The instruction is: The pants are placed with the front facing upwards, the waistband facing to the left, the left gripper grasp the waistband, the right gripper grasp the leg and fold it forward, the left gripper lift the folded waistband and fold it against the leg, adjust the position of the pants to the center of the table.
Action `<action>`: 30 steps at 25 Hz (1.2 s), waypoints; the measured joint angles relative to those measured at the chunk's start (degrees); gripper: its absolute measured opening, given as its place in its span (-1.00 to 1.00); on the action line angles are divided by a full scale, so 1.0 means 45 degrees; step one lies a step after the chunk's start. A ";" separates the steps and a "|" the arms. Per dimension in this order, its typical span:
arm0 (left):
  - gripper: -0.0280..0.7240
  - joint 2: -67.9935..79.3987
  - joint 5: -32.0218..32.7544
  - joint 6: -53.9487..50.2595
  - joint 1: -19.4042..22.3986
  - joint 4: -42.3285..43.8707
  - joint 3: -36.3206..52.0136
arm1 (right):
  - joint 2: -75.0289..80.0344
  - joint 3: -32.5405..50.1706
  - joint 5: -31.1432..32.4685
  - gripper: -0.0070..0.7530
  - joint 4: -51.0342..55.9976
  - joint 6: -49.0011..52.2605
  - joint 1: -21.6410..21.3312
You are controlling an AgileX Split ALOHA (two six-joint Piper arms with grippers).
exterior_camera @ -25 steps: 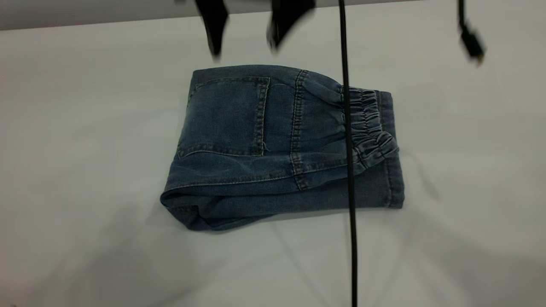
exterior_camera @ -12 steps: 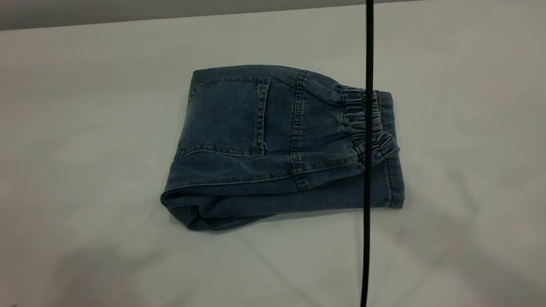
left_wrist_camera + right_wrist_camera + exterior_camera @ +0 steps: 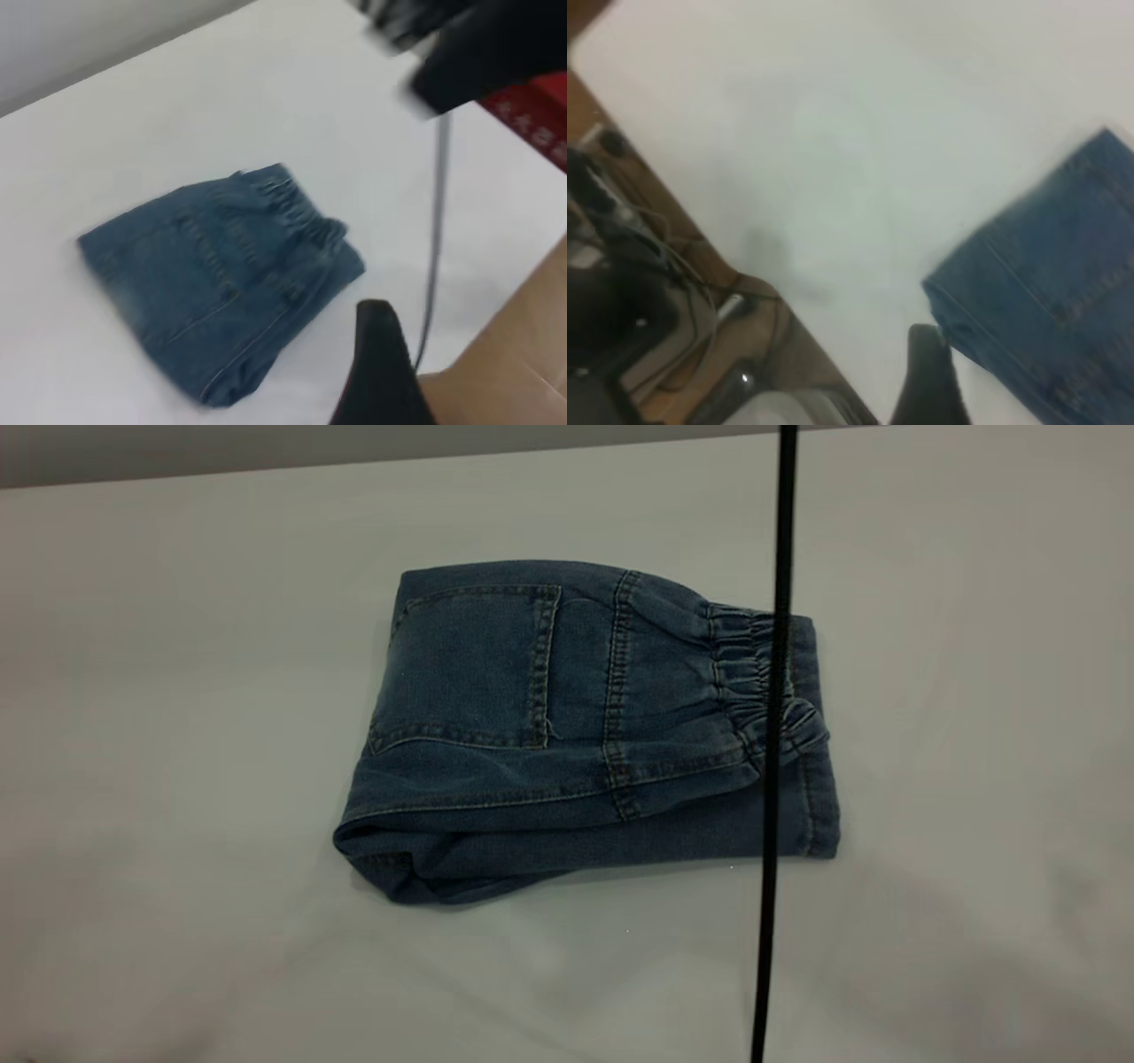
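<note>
The denim pants [image 3: 567,726] lie folded into a compact rectangle on the white table [image 3: 177,691], back pocket up. The ruched waistband [image 3: 753,682] sits at the right end, on top of the leg [image 3: 819,815] layer with its stitched hem. Neither gripper shows in the exterior view. In the left wrist view, the left gripper [image 3: 381,372] is a black tip well away from the pants [image 3: 221,274], near the table's edge. The right gripper [image 3: 930,381] shows as a black tip beside the folded corner of the pants [image 3: 1063,310], above the table. Nothing is held.
A thin black cable [image 3: 772,824] hangs across the waistband end in the exterior view. The other arm's black body [image 3: 496,44] and a red object [image 3: 532,115] are over the table. Wires and equipment [image 3: 620,292] sit off the table's edge on brown flooring.
The black gripper and the connector seen at the top one second ago have left the exterior view. The hanging cable has shifted to the right. The pants have not moved.
</note>
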 joint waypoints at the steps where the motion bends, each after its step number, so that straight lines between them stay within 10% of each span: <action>1: 0.26 -0.0369 0.0000 -0.0311 0.0000 0.0269 0.0277 | -0.0312 0.0000 0.0000 0.18 0.0029 0.0138 0.0221; 14: 0.26 -0.5301 0.0000 -0.1673 0.0000 0.1868 0.4125 | -0.3617 0.1183 -0.0015 0.18 -0.0314 0.1020 0.3287; 30: 0.26 -0.6528 -0.1348 -0.1707 0.0000 0.3346 0.9010 | -1.0047 0.9948 -0.0045 0.18 -0.2190 0.1289 0.3503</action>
